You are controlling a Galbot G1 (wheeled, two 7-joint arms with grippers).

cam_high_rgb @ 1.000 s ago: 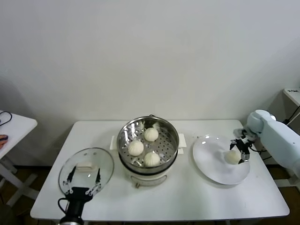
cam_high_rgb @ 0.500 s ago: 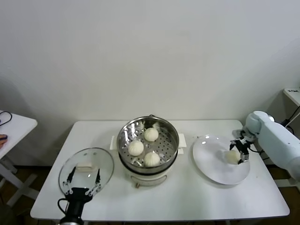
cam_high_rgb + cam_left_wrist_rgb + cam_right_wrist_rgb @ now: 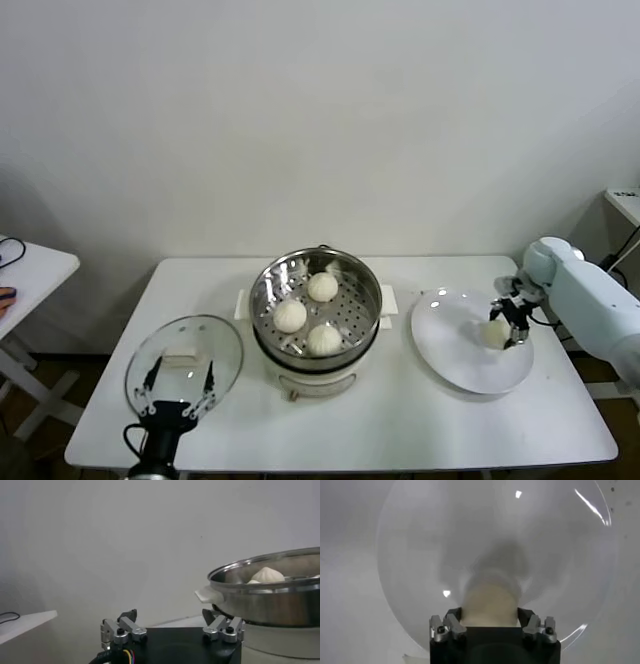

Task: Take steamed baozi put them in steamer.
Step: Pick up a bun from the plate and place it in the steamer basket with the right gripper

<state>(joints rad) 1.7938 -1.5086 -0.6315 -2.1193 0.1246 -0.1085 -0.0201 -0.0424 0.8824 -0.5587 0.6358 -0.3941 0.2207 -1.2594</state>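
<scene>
White table (image 3: 400, 410) against a pale wall (image 3: 320, 120). Glass lid (image 3: 184, 361) with white handle lying flat at 8 o'clock. White plate (image 3: 450, 360) at 4 o'clock. Side table (image 3: 30, 270) at 9 o'clock, off the main one, dark cable (image 3: 10, 250) on top.

- Wall (image 3: 320, 120): plain, off-white, bare, behind everything.
- Table (image 3: 400, 420): white, rectangular, rounded corners, set against the wall.
- Side table (image 3: 30, 270): white, at far left, dark cable on top.
- White furniture edge (image 3: 625, 205) at far right, cables beside it.
- Floor (image 3: 60, 375): brownish, seen under the tables.
- Light even, soft shadows.
</scene>
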